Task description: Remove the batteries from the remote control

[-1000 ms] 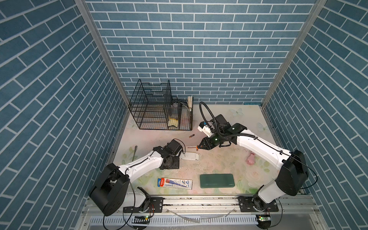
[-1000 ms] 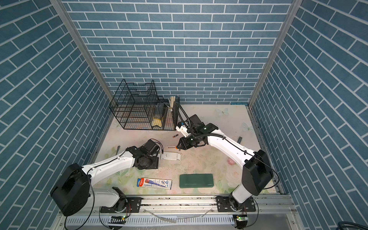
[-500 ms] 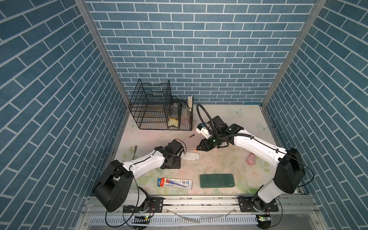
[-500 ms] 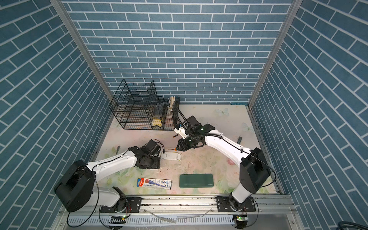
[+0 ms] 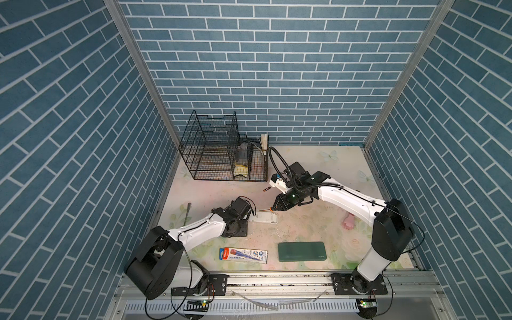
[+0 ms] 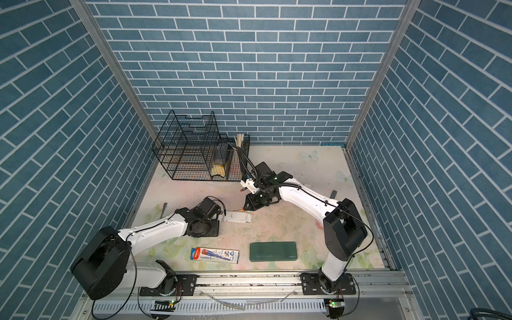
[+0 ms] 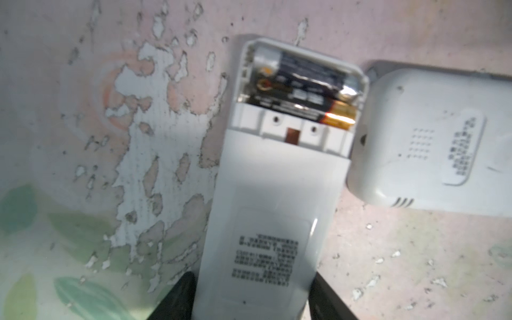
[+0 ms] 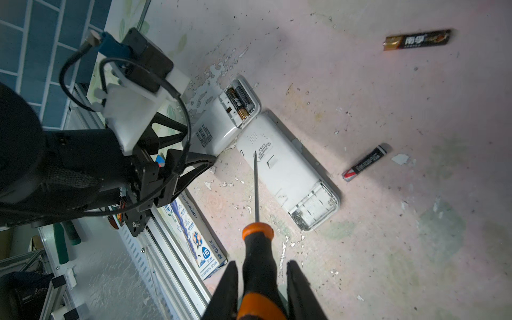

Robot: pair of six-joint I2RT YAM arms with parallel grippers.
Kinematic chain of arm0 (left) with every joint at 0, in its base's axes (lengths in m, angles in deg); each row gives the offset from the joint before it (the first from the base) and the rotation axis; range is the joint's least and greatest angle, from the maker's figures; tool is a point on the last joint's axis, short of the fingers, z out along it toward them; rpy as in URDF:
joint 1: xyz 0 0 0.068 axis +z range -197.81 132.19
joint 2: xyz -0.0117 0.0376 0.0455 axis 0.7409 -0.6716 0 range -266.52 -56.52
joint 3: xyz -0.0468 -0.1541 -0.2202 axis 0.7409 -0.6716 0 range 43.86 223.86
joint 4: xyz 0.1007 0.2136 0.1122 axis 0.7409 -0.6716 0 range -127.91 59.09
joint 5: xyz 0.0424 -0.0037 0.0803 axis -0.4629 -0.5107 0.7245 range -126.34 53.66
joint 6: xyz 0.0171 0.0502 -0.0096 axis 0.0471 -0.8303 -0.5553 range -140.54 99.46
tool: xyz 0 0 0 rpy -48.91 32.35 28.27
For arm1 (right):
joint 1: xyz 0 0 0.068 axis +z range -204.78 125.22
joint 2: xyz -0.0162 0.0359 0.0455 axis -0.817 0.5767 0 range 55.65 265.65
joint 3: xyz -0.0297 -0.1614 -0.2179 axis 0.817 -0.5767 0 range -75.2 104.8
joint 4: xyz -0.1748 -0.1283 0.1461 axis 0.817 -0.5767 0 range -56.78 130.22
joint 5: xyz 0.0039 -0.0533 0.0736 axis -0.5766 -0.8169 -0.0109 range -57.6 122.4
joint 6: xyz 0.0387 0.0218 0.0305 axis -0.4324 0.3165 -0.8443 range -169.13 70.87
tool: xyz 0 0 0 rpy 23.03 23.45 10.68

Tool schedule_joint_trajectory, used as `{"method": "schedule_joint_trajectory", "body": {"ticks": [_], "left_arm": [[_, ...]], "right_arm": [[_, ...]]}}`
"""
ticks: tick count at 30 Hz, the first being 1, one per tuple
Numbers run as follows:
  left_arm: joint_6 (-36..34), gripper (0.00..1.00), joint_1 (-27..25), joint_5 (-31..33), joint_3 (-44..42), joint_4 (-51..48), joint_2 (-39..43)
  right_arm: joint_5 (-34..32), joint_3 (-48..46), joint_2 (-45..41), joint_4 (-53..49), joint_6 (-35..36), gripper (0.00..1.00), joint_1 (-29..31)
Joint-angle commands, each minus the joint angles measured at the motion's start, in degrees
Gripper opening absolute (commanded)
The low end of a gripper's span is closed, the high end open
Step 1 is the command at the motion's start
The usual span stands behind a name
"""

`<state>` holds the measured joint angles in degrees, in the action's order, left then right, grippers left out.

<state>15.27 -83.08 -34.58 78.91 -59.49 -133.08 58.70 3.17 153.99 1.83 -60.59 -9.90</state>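
My left gripper [image 7: 252, 277] is closing on the white remote control [image 7: 277, 194], which lies back up on the table. Its open compartment holds two black batteries [image 7: 304, 94] with gold ends. My left wrist hides this remote in both top views. Two loose batteries [image 8: 417, 40] [image 8: 365, 163] lie on the table; one battery [image 5: 266, 189] shows in a top view. My right gripper [image 8: 261, 264] [image 5: 274, 208] is shut on an orange-and-black screwdriver [image 8: 257, 249]. The shaft's tip hangs over a second white remote [image 8: 288, 171] [image 5: 263, 218] with an empty compartment.
A black wire rack [image 5: 219, 155] stands at the back left. A pencil box [image 5: 243, 255] and a dark green case [image 5: 302, 251] lie near the front rail. A pink object [image 5: 349, 221] sits under the right arm, and a grey tool [image 5: 187, 214] lies by the left wall.
My right gripper has carried the screwdriver down toward the remotes. The left arm has barely shifted, staying at the remote control.
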Motion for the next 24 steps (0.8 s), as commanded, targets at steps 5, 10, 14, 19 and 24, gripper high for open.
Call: {"method": "schedule_joint_trajectory", "body": {"ticks": [5, 10, 14, 19, 24], "left_arm": [[-4.1, 0.6, 2.4, -3.7, -3.8, -1.1, 1.7], [-5.1, 0.56, 2.8, -4.5, -4.8, 0.1, 2.3], [-6.1, 0.54, 2.9, -5.9, -5.7, 1.3, 2.6], [-7.9, 0.53, 3.0, -7.3, -5.6, 1.8, 2.7], [-8.0, 0.51, 2.9, -7.8, -5.7, 2.1, 2.5]], "right_arm": [[0.5, 4.7, 3.8, 2.1, 2.8, 0.0, 1.3], [2.0, 5.1, 5.8, 3.6, 2.6, 0.0, 2.0], [2.8, 5.0, 6.9, 5.1, 2.4, 0.0, 2.1], [3.8, 5.7, 8.0, 5.5, 3.2, 0.0, 2.1], [5.2, 6.7, 9.6, 5.9, 4.0, 0.0, 2.1]]}}
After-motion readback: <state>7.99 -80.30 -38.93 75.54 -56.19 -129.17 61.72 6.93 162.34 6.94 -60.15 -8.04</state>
